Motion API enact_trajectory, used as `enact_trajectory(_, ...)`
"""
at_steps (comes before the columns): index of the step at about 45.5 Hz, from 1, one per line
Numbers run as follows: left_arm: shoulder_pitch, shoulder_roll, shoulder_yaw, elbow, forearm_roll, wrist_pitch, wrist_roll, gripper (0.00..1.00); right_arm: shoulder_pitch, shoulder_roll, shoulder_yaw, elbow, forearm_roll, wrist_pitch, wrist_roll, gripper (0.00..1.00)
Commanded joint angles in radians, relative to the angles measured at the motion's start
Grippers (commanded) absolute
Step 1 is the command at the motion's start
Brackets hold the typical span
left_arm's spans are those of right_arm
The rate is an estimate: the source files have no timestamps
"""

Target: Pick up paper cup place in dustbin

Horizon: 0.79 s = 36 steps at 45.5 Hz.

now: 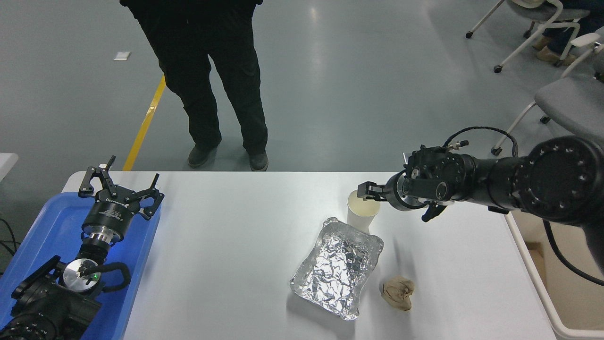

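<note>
Reaching in from the right edge, the right gripper [367, 192] sits at the far right rim of the paper cup [362, 211]; its fingers are too foreshortened to tell how far apart they are or whether they grip the rim. The cup stands upright on the white table [236, 245], touching the far end of the crumpled foil tray [337, 267]. A tan paper wad [398, 293] lies near the tray's right side. The dustbin [542, 293] stands past the table's right edge. The left gripper [120, 189] rests spread wide over the blue tray [42, 231]. A person [207, 75] stands beyond the table.
</note>
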Motion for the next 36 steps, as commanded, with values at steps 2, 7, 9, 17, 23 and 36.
enact_trajectory(2,0.0,0.0,0.0,0.0,0.0,0.0,0.0,0.99,-0.042,0.001,0.024,-0.035,0.02,-0.016,0.0,0.94)
enact_trajectory(7,0.0,0.0,0.0,0.0,0.0,0.0,0.0,0.99,-0.04,0.001,0.039,-0.035,0.02,-0.016,0.0,0.92)
enact_trajectory(9,0.0,0.0,0.0,0.0,0.0,0.0,0.0,0.99,-0.042,0.001,0.042,-0.034,0.023,-0.016,0.0,0.88)
enact_trajectory(17,0.0,0.0,0.0,0.0,0.0,0.0,0.0,0.99,-0.039,0.001,0.042,-0.019,0.054,-0.007,0.0,0.55)
enact_trajectory(23,0.0,0.0,0.0,0.0,0.0,0.0,0.0,0.99,-0.035,0.001,0.041,-0.008,0.075,-0.007,0.0,0.2)
enact_trajectory(36,0.0,0.0,0.0,0.0,0.0,0.0,0.0,0.99,-0.014,0.001,0.055,0.023,0.147,-0.002,0.0,0.0)
